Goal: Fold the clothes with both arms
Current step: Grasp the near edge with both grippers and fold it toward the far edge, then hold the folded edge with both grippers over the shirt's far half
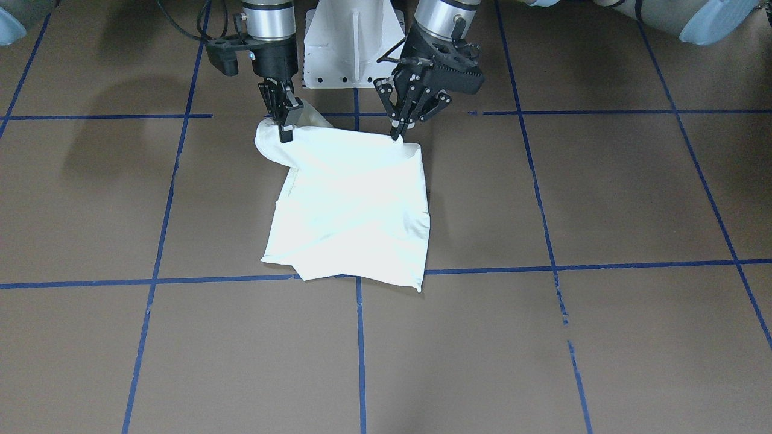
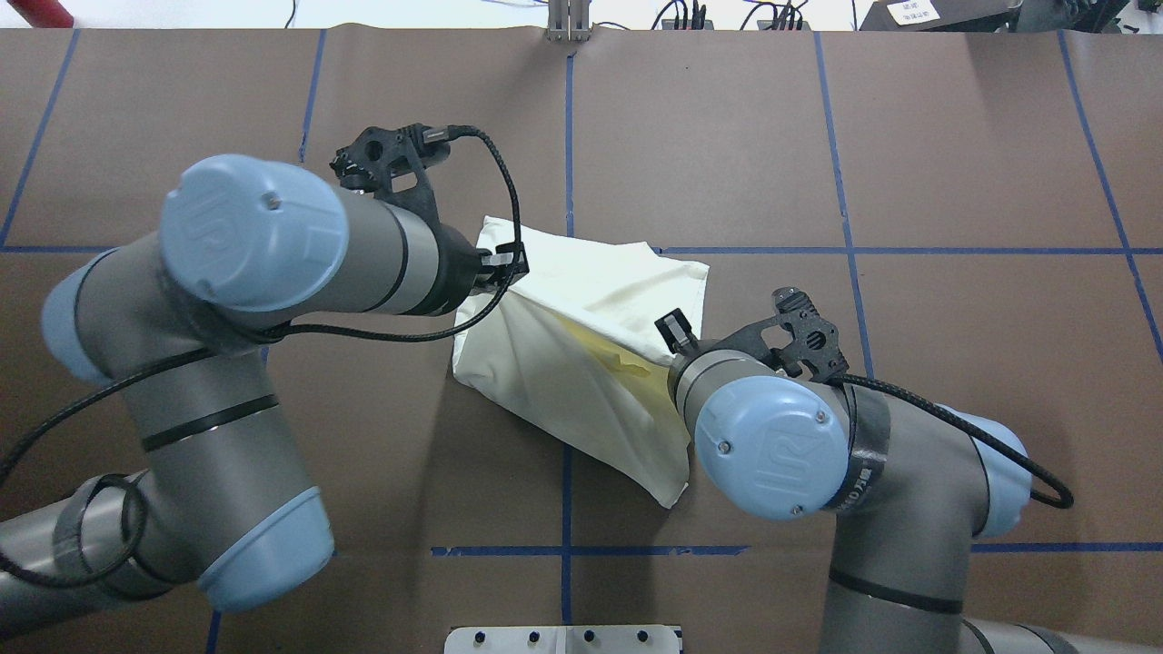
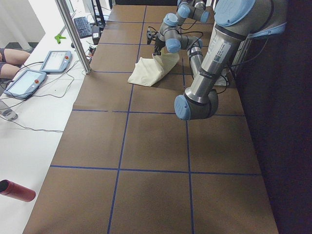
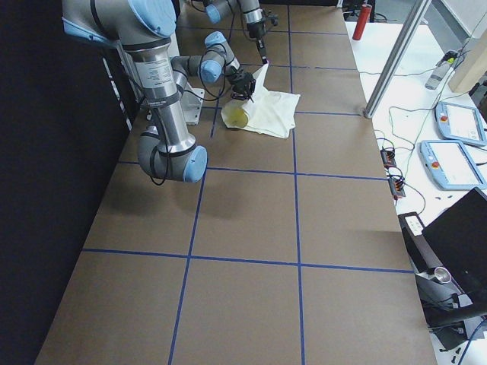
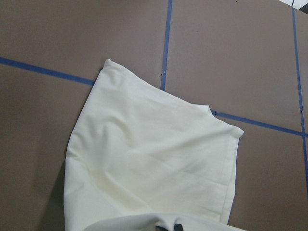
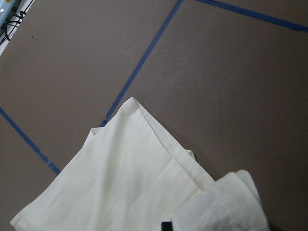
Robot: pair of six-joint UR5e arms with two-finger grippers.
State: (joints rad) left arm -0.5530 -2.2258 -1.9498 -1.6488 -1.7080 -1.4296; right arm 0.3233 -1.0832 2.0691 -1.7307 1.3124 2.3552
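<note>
**Desk:** So where is the cloth (image 1: 356, 211), and who has it?

**Photographer:** Just in front of the pedestal (image 1: 353, 48), on the table (image 1: 603, 337). The edge nearest the pedestal is raised, and the end farthest from it lies flat. The left gripper (image 1: 398, 134) is pinched on one raised corner. The right gripper (image 1: 285, 131) is clamped on the other, where the fabric bunches into a roll.

**Desk:** How will it handle?

**Photographer:** Light and limp, I'd judge. It sags between the two pinches and creases wherever it is unsupported, so it will trail after the grippers and hold no shape of its own. Corners and hems look like the best hold. The fabric is thin and could slip from a shallow pinch, and the layers may drift apart if the grippers move unevenly.

**Desk:** What can't we see?

**Photographer:** From overhead, the left arm (image 2: 254, 236) and right arm (image 2: 772, 445) cover their own pinches. Each wrist camera catches only a dark sliver at its lower edge. A yellowish patch (image 2: 604, 350) shows inside the fold, and I can't say what it is. I can't tell what garment this is or how many layers are stacked. The side views are too small for grip detail.
</note>
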